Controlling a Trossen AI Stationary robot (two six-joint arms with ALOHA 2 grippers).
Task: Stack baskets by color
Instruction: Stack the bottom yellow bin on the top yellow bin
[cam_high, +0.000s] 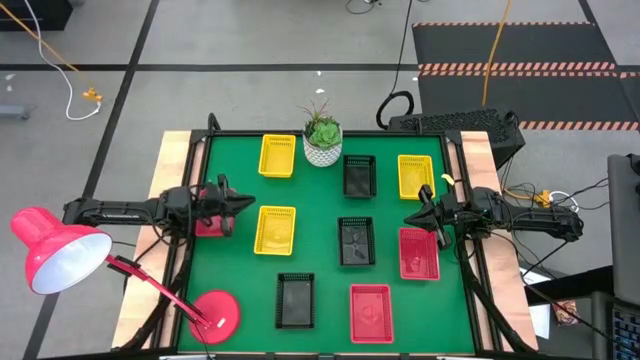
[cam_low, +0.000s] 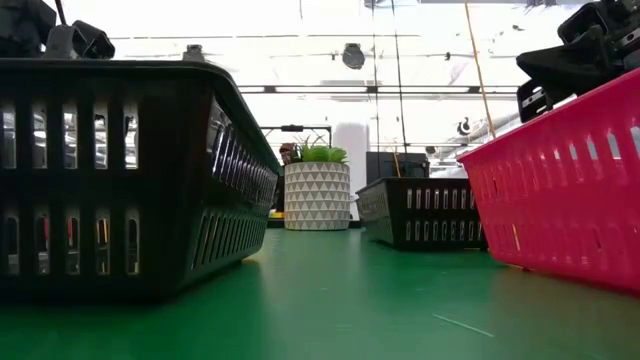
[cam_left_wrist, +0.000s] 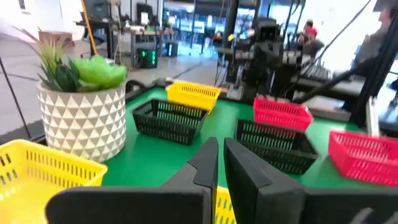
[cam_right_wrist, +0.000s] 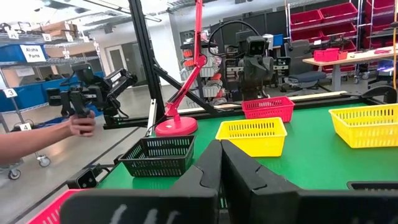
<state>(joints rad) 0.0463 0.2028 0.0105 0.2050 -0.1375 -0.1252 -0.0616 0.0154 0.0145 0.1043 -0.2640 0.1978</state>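
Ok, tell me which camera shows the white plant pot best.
The left wrist view: the plant pot fills the near side, triangle pattern and leaves clear. The high view shows it from above; the low view shows it small, between baskets. The right wrist view misses it.

Baskets in three colours are sitting on a green table (cam_high: 240, 290).

Three yellow baskets (cam_high: 277, 155), three black baskets (cam_high: 358, 175) and three red baskets (cam_high: 370, 313) are showing mesh sides. A white pot (cam_high: 322, 151) is wearing a triangle pattern under green leaves; a red lamp (cam_high: 60, 250) is standing by; the fingers (cam_left_wrist: 214, 163) are looking dark.
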